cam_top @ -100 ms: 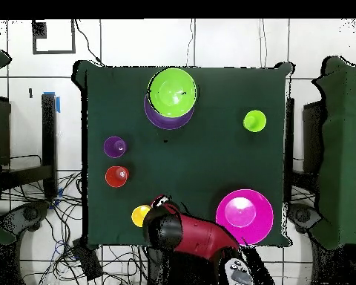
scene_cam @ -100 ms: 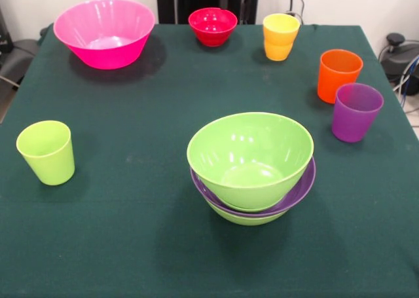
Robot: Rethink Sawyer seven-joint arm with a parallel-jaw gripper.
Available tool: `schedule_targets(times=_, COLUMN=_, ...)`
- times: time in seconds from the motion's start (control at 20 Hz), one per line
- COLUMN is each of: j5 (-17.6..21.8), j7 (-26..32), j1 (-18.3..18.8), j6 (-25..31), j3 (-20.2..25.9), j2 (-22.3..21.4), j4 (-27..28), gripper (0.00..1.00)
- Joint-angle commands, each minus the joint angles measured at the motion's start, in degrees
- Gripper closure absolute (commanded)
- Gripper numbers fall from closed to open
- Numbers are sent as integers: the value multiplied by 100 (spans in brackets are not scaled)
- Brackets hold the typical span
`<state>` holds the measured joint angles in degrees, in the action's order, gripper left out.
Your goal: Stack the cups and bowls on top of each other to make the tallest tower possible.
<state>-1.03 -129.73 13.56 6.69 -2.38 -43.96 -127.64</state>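
The arm (cam_top @ -100 ms: 192,236) reaches in over the desk's (cam_top @ -100 ms: 196,171) edge in the overhead view, a red and black bulk between the yellow-orange cup (cam_top @ -100 ms: 140,216) and the pink bowl (cam_top @ -100 ms: 244,216). Its gripper (cam_top @ -100 ms: 160,200) sits at the arm's tip, but whether the fingers are apart or together cannot be told; the front view shows only a sliver of red at the top edge. The small red bowl (scene_cam @ -100 ms: 213,26) is hidden beneath the arm from above and shows only in the front view.

Taking the stacked bowls as the landmark: the tower (scene_cam @ -100 ms: 252,170) stands on the green-covered desk, a lime green bowl (scene_cam @ -100 ms: 250,157) nested upright in the wide purple bowl (scene_cam @ -100 ms: 302,188), which rests in another lime green bowl (scene_cam @ -100 ms: 245,218) whose underside peeks out below.

In the front view, the purple cup (scene_cam @ -100 ms: 355,112) stands to the right of the tower and a little beyond it, with the orange cup (scene_cam @ -100 ms: 338,74) just behind, nearly touching it. The yellow-orange cup is farther back still, right of the red bowl. The pink bowl sits alone at the far left corner, well apart from the tower. The lime green cup (scene_cam @ -100 ms: 46,152) stands upright far to the tower's left, by itself.
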Motion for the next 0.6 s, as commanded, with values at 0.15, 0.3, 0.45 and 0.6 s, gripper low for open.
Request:
schedule_targets(times=0.15, j5=-245, j7=-1138, j1=-106, j6=-1032, j3=249, j2=849, j4=126, gripper=0)
schedule_targets(times=0.3, j5=-181, j7=-1108, j1=-50, j6=-1288, j3=240, j2=1031, j4=113, gripper=0)
schedule_targets(times=0.45, j5=-114, j7=-1050, j1=19, j6=-1418, j3=212, j2=1077, j4=54, gripper=0)
schedule_targets(times=0.6, j5=-62, j7=-966, j1=91, j6=-1387, j3=176, j2=967, j4=-52, gripper=0)
